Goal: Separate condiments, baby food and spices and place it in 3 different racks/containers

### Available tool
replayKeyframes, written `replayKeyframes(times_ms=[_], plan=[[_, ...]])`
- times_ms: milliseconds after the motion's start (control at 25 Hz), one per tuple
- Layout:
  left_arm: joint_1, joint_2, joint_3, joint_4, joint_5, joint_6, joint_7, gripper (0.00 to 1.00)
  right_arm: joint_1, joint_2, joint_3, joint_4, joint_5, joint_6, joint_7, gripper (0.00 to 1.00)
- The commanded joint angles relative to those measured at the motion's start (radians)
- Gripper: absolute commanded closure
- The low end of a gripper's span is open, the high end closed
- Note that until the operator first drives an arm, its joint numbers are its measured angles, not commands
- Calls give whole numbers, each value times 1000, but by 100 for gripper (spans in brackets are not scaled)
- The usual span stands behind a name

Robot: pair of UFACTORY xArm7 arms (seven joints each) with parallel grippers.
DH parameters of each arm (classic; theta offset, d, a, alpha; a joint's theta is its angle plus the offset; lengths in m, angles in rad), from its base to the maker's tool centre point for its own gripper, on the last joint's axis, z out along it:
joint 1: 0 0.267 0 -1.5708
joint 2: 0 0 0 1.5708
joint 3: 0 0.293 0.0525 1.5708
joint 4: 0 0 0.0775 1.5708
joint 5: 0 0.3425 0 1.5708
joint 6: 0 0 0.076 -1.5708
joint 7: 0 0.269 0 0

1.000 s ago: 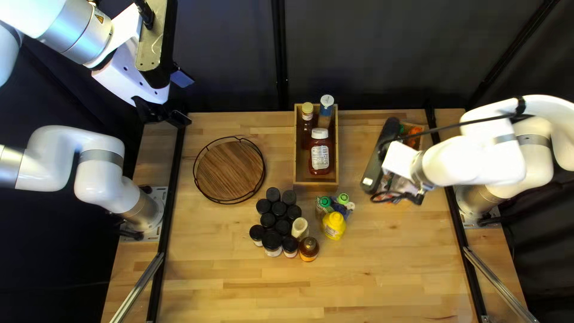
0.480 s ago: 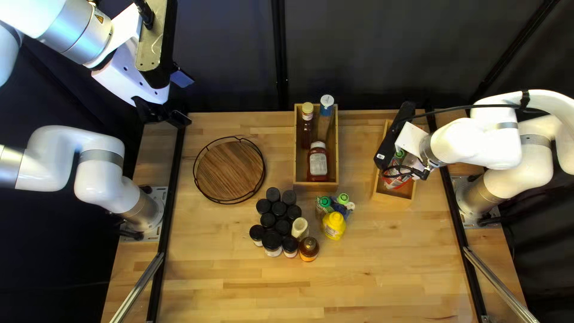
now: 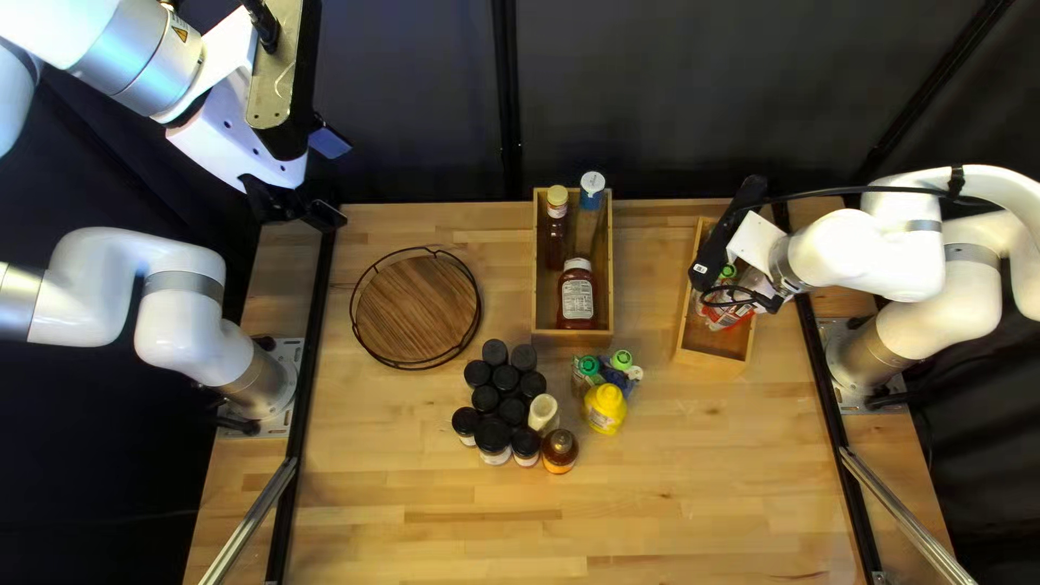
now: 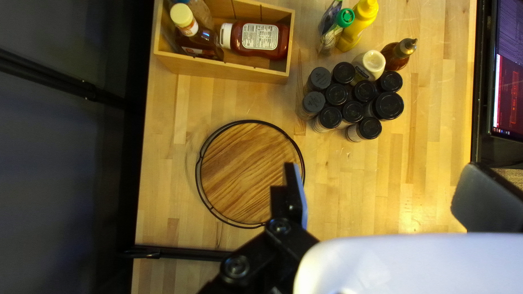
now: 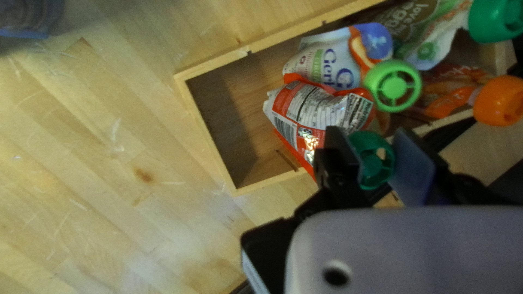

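Observation:
Over the right wooden rack my right gripper hides its own tips. In its wrist view, the gripper is shut on the dark green cap of a red-and-white pouch. Beside it lie a Gerber pouch, a green-white pouch and an orange-capped one. My left gripper is raised at the upper left; the gripper stands open and holds nothing. The middle box holds bottles, including a ketchup bottle. Black-capped spice jars stand grouped.
A round wooden tray with a wire rim lies left of the middle box. Beside the jars stand a yellow mustard bottle, an amber bottle, a cream-capped jar and green-capped pouches or bottles. A screen stands beyond the table edge.
My right gripper has moved toward the far edge and turned, uncovering much of the right rack. The ketchup bottle has tipped lower into the middle box. My left arm has stayed still.

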Motion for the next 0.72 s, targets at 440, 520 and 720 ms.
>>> replayKeyframes(times_ms=[440, 520, 720], plan=[[0, 0, 0, 0, 0, 0, 0, 0, 32, -86, 44, 102, 43, 35, 27, 0], [0, 0, 0, 0, 0, 0, 0, 0, 46, -109, 49, 150, 57, 54, 18, 0], [0, 0, 0, 0, 0, 0, 0, 0, 70, -252, 79, 300, 81, 68, -4, 0]])
